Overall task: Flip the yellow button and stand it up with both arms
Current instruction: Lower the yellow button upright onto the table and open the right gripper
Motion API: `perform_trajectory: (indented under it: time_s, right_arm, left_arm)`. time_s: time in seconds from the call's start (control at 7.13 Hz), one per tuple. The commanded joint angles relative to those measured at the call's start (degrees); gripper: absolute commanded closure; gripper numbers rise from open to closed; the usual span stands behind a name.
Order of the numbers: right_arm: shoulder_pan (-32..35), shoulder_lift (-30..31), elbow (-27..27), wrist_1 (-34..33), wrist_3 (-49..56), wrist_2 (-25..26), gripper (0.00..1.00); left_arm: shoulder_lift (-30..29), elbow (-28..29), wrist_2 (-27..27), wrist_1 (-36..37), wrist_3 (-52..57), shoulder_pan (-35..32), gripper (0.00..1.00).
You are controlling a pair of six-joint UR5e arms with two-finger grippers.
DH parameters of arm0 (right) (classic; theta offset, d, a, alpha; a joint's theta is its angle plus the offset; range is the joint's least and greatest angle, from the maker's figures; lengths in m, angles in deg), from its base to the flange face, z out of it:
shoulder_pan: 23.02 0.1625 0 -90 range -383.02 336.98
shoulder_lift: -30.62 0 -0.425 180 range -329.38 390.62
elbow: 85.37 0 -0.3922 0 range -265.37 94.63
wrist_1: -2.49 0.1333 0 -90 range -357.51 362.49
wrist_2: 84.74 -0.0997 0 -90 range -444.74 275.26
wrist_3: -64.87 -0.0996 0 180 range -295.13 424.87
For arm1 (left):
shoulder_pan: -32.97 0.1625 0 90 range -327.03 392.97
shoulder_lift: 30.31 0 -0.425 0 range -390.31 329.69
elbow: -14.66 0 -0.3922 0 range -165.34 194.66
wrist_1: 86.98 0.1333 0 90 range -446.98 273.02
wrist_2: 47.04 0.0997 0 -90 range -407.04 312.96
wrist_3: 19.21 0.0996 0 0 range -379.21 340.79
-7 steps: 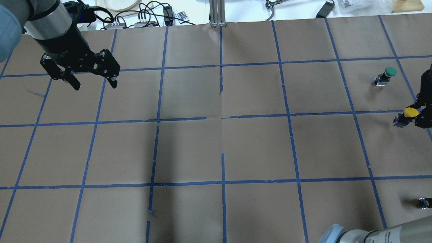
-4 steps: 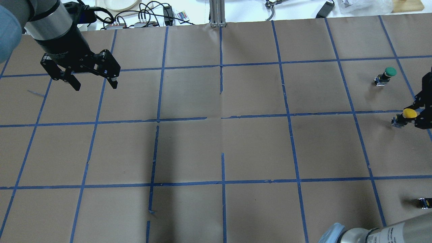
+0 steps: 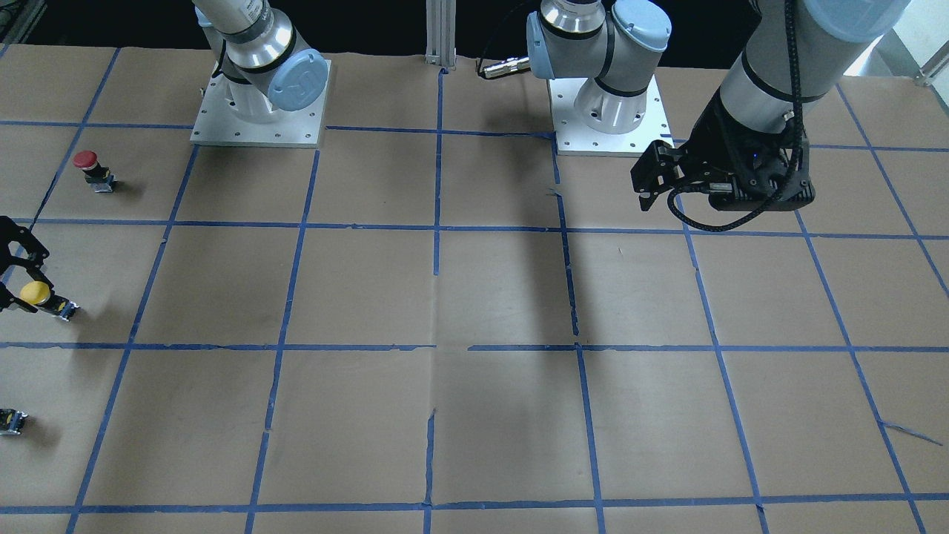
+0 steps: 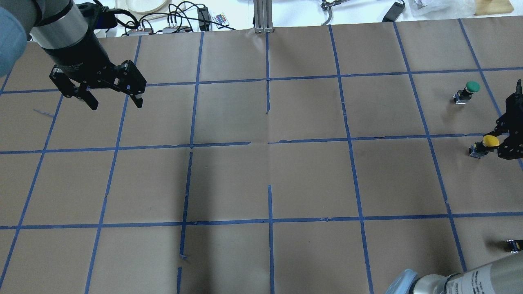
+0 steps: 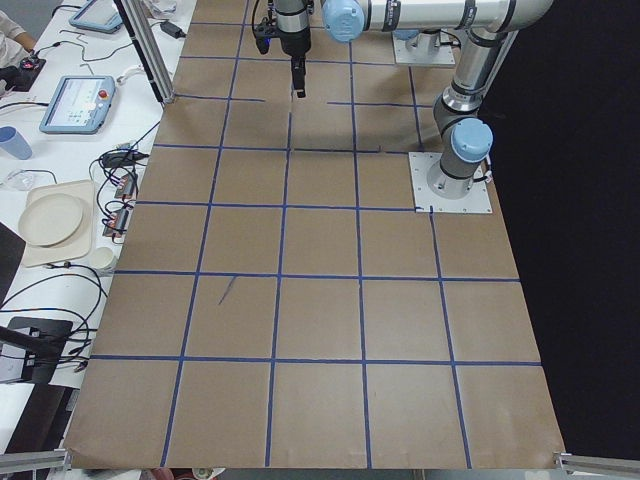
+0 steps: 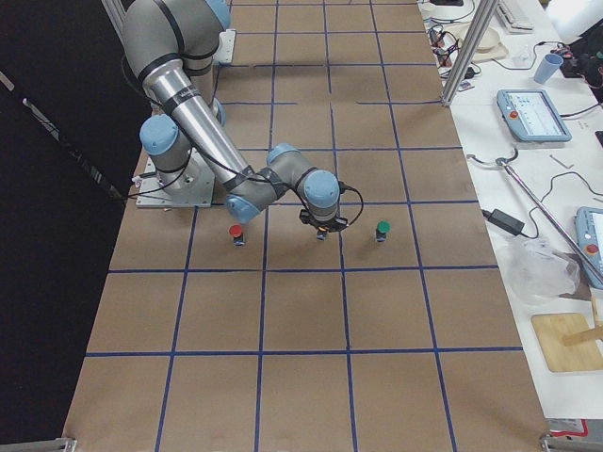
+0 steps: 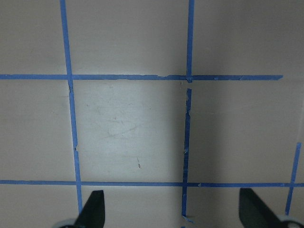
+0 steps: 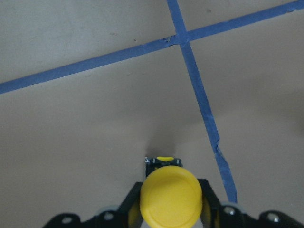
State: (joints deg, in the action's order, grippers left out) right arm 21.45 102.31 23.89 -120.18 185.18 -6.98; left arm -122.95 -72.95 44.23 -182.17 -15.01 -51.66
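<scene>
The yellow button [image 4: 489, 141] is at the table's far right, held tilted, with its yellow cap up and its black-grey body [image 4: 475, 151] pointing down and left. My right gripper [image 4: 496, 143] is shut on it just below the cap. In the right wrist view the cap [image 8: 171, 199] fills the gap between the fingers [image 8: 208, 202], low over the brown paper. I cannot tell whether its base touches. It also shows in the front view [image 3: 35, 294]. My left gripper [image 4: 115, 103] is open and empty, high over the far left, its fingertips [image 7: 92, 209] wide apart.
A green-capped button [image 4: 470, 89] stands beyond the yellow one. A red-capped button [image 3: 89, 165] stands nearer the robot's base. Only the red one's small black body shows at the right edge of the overhead view. Cables and clutter line the table's far edge [image 4: 175, 20].
My right gripper has carried the yellow button slightly left and lower in the overhead view. The left arm has hardly moved.
</scene>
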Motion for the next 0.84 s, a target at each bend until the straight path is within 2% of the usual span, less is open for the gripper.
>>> perform_trajectory:
  time_s: [0.0,0.14,0.28,0.42,0.7]
  right_arm:
    - [0.0,0.37,-0.1,-0.2,0.01,-0.07,0.3]
    - [0.0,0.46,-0.01,-0.2,-0.07,-0.07,0.21]
    - [0.0,0.55,-0.01,-0.2,-0.34,0.02,0.18]
    - [0.0,1.16,-0.1,-0.12,-0.86,0.19,0.18]
    - [0.34,6.24,0.16,1.02,-7.59,0.28,0.18]
  left_arm:
    - [0.0,-0.01,-0.03,0.0,-0.07,0.0,0.01]
    - [0.0,-0.01,-0.03,0.0,-0.07,0.0,0.0]
    - [0.0,-0.01,-0.03,0.0,-0.07,0.0,0.0]
    - [0.0,-0.01,-0.12,-0.09,-0.24,0.0,0.0]
    - [0.0,-0.01,-0.21,0.0,-0.24,0.08,0.0]
